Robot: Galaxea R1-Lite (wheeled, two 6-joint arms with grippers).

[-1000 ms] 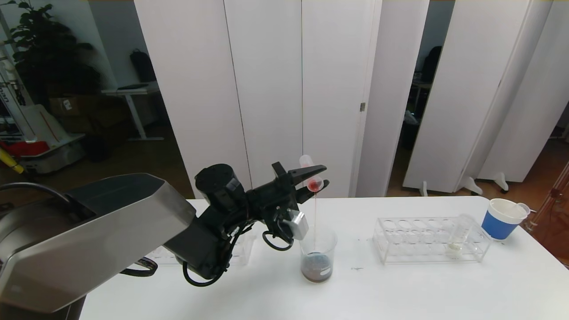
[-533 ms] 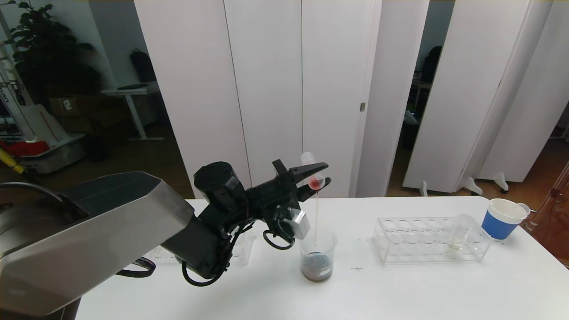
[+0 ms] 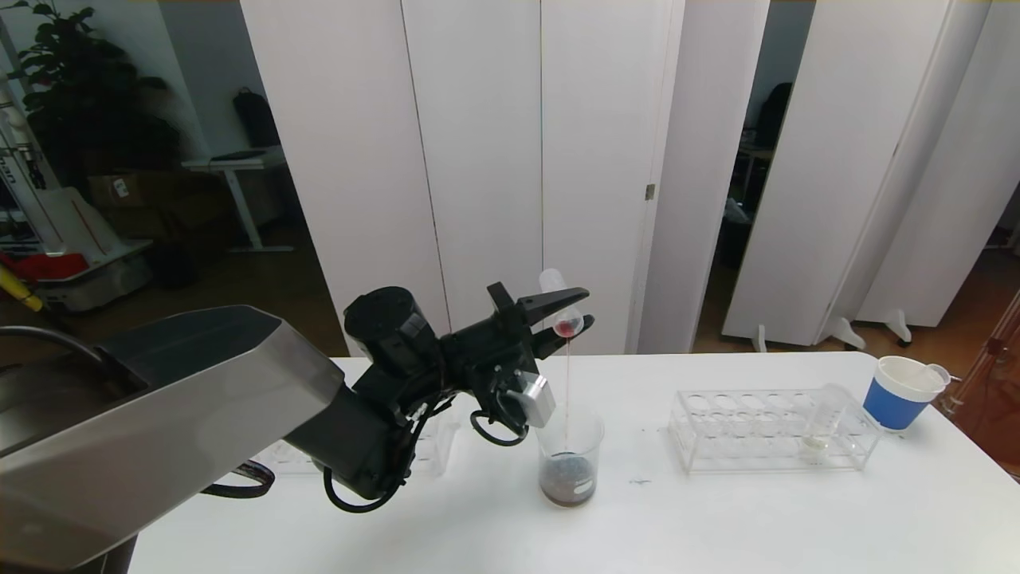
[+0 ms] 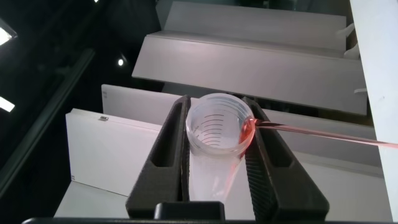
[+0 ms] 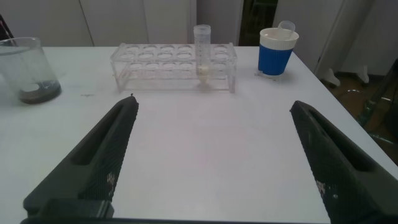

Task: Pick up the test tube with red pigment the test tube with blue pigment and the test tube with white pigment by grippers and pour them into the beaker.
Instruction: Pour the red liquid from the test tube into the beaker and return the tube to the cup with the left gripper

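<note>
A: Head view is showing the left claw [image 3: 567, 316] clamping the test tube with red pigment [image 3: 558, 303], tipped mouth-down high above the beaker [image 3: 569, 456]. A thin red stream is falling from the tube's lip straight into the glass.

B: And compared with a second ago?

A: The claw is sitting slightly higher and the red pool at the tube's mouth is looking smaller and darker, so the tube is nearly draining out. In the left wrist view the tube [image 4: 216, 134] is pinched between both fingers [image 4: 166, 152], with only a red film running along one side to the lip.

B: So the pour is finishing?

A: I'm judging it so. The beaker is already holding a dark, muddy layer at the bottom, and the stream is landing inside it, not on the worktop [image 3: 717, 518].

B: What about the other arm?

A: The right claw [image 5: 217, 155] is hanging wide and empty, low over the worktop on the robot's right. It is facing the clear rack [image 5: 174, 65], where the test tube with white pigment [image 5: 203, 53] is standing upright, beside a blue paper cup [image 5: 277, 53].

B: And the blue tube?

A: I'm not finding it in any view.
</note>
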